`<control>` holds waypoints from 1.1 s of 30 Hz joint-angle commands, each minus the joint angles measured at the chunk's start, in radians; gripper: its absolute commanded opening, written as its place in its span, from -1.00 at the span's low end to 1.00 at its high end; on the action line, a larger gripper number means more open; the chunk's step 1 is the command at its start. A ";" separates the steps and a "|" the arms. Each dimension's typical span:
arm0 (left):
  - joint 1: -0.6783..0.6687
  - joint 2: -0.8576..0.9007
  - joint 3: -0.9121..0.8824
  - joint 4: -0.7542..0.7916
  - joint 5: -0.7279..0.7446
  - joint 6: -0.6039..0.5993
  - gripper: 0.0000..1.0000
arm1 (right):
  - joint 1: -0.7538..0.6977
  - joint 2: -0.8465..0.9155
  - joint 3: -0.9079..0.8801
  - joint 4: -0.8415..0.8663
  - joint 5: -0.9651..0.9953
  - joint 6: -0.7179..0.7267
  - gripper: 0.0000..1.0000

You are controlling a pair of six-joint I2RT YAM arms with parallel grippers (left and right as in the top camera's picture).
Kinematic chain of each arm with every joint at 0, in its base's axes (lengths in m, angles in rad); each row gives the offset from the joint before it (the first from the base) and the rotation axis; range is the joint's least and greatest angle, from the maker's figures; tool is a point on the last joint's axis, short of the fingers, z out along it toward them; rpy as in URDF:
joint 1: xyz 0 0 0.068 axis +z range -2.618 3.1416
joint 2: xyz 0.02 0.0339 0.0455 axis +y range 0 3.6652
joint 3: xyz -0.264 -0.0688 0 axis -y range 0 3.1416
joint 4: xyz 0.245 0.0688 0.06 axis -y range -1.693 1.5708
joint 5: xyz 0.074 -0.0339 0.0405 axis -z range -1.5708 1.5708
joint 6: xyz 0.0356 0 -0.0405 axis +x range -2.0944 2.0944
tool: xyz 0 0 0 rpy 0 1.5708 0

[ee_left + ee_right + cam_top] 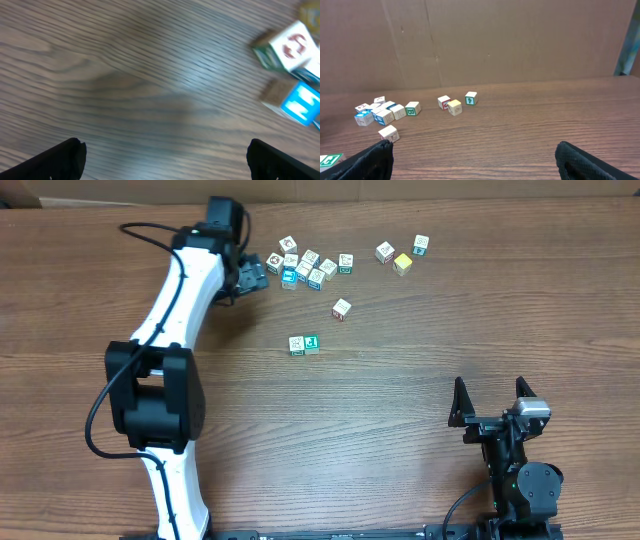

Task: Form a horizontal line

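Observation:
Two white-edged green-faced cubes (304, 344) sit touching side by side in the middle of the table; a full row of four does not show. One of them shows at the lower left of the right wrist view (330, 160). A lone cube (342, 308) lies just up and right of the pair. A loose clump of cubes (305, 265) lies at the back. My left gripper (250, 277) is open and empty at the clump's left end. Its wrist view (165, 150) shows a red-marked cube (290, 47) and a blue cube (300, 102) ahead on the right. My right gripper (490, 405) is open and empty at the front right.
A yellow-faced cube (402, 264) lies at the back right between two other cubes (385, 252) (421, 245). A cardboard wall (480, 45) stands behind the table's far edge. The left arm's white links (170, 330) stretch over the left side of the table.

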 commanded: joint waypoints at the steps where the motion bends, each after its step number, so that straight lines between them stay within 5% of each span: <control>1: 0.008 0.014 0.019 -0.002 -0.010 0.019 0.99 | 0.006 -0.010 -0.011 0.002 -0.003 -0.005 1.00; 29: 0.013 0.014 0.019 -0.002 -0.010 0.019 1.00 | 0.006 -0.010 -0.011 0.002 -0.003 -0.004 1.00; 33: 0.013 0.014 0.019 -0.002 -0.010 0.019 1.00 | 0.006 -0.010 -0.011 0.003 -0.080 0.163 1.00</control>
